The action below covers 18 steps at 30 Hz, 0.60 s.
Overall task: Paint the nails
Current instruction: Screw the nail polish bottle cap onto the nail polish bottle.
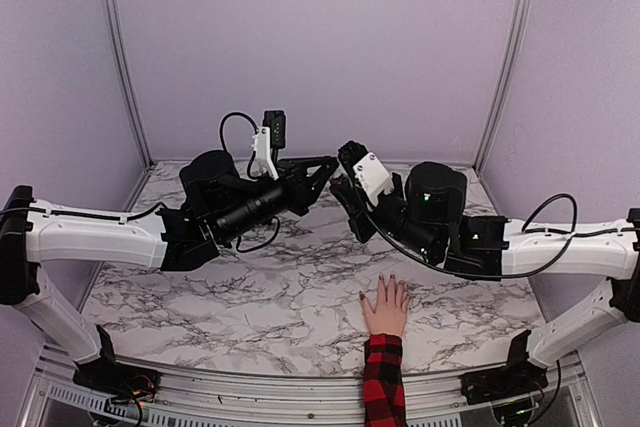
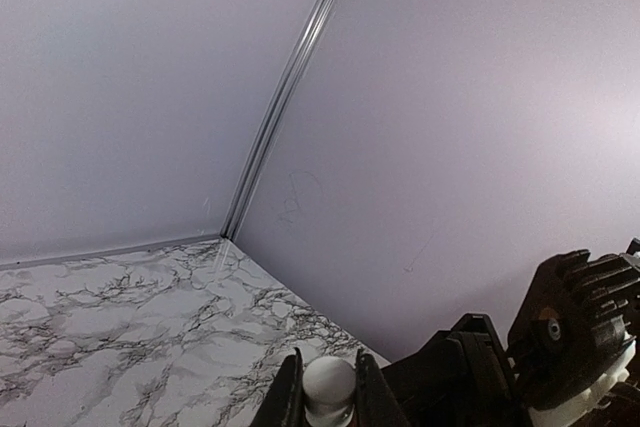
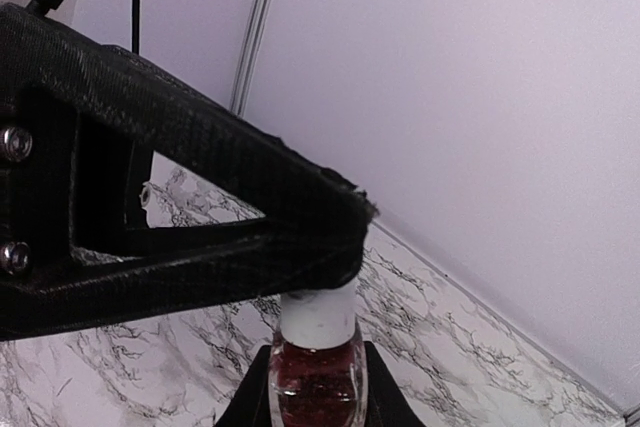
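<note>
Dark polish already tips the nails: five tiny hard plates on a pale hand with a red-and-black plaid sleeve. The hand lies flat, palm down, on the marbled table near the front edge, right of centre, well below and apart from both tools.

Handling, as a judgement:
- The nails are rigid and smooth but sit on soft living skin. They are nothing to grip, and take brush contact only, light and steady.
- The fingers may shift, so any press risks a smear or a poke.

The left pincer is closed narrow on a white rounded cap. The right pincer clamps the small clear bottle, dark red liquid inside. The two meet in mid-air above the table centre.

The bottle looks like glass: light, slick, breakable. Holding it low on the body looks right, with the cap taken from its sides. Whether the cap is loosened cannot be told.

Writing: no brand, label or text is readable on the bottle, cap, arms or walls. There is only a faint scribble-like mark on the wall in the left wrist view, illegible.
</note>
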Available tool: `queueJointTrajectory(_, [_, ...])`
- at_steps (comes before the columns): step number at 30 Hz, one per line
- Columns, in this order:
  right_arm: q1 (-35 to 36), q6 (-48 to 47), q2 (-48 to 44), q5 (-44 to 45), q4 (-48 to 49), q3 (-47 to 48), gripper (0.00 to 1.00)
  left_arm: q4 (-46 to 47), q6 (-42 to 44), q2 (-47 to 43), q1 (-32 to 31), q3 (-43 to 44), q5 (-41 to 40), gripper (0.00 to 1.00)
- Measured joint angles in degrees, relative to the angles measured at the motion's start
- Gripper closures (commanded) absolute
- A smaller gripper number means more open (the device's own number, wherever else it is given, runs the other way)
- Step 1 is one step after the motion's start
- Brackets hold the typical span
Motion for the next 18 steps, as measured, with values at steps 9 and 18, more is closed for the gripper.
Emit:
queueJointTrajectory(9, [-4.0,1.6,-3.6,-12.7,-0.6,-1.2,1.00,2.5,2.1,-0.5,0.8,-0.4,7.4,1.00])
queueJointTrajectory(18, [-9.8,3.3,-6.8,-34.2,-4.3,-1.2,1.00,4.7,6.4,-0.5,2.3,-0.4,19.4,1.00])
